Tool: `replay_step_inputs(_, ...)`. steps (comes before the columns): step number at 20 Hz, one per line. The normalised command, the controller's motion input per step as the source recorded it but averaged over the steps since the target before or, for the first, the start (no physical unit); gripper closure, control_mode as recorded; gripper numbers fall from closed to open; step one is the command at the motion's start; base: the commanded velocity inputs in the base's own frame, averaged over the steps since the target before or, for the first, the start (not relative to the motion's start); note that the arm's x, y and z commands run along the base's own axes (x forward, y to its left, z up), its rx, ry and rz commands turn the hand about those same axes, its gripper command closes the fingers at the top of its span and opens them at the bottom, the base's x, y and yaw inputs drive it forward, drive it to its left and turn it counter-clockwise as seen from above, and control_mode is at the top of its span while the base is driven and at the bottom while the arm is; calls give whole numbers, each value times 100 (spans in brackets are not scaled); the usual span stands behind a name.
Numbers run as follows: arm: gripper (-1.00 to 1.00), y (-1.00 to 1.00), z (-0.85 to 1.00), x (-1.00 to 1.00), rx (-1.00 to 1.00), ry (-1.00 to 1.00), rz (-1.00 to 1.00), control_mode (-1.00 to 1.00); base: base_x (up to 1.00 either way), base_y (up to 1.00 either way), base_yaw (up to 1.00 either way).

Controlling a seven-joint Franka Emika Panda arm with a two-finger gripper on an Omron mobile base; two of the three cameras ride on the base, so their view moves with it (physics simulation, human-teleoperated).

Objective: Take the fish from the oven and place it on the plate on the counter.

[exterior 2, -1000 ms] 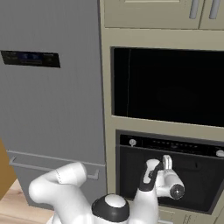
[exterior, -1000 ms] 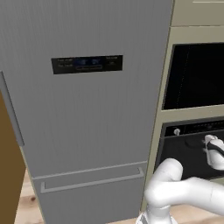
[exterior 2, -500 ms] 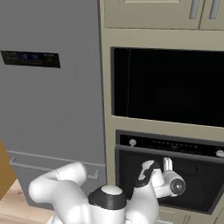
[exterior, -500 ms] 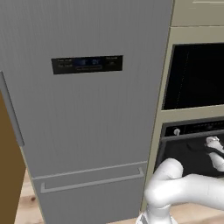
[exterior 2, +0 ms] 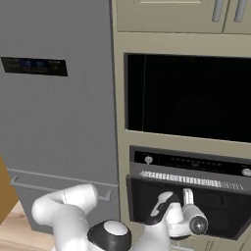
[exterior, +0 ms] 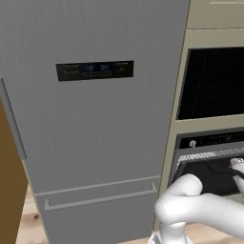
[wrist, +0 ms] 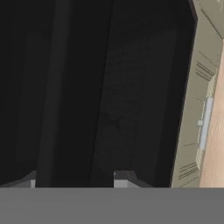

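The oven (exterior 2: 147, 159) sits low in the beige cabinetry, its black door (exterior 2: 142, 198) tilted a little outward so the pale wire rack inside shows above its top edge. My gripper (exterior 2: 186, 196) is at the upper part of that door, also visible at the right edge of the left base view (exterior: 237, 166). In the hand view the gripper (wrist: 78, 181) stands open against the dark door (wrist: 131, 87), and a vertical dark bar (wrist: 54, 87) runs between its fingers. The rest of the oven's inside stays hidden behind the door. The fish, the plate and the counter are out of view.
A tall grey fridge (exterior: 95, 119) stands left of the oven, with a drawer handle (exterior: 100, 198) low down. A black-windowed unit (exterior 2: 186, 95) sits above the oven. A brown panel (exterior: 9, 190) is at the far left, with wooden floor (wrist: 216, 144) below.
The oven door has gone from flush to tilted out at the top, exposing the pale wire rack inside. My gripper has moved slightly down and outward with it.
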Motion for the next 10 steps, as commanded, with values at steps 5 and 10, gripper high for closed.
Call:
replay_step_inputs(5,100,-37,-81,-95,-2,4,0,-100,0,0,0)
replay_step_inputs(10,100,-35,-85,-93,-4,6,0,-100,0,0,0)
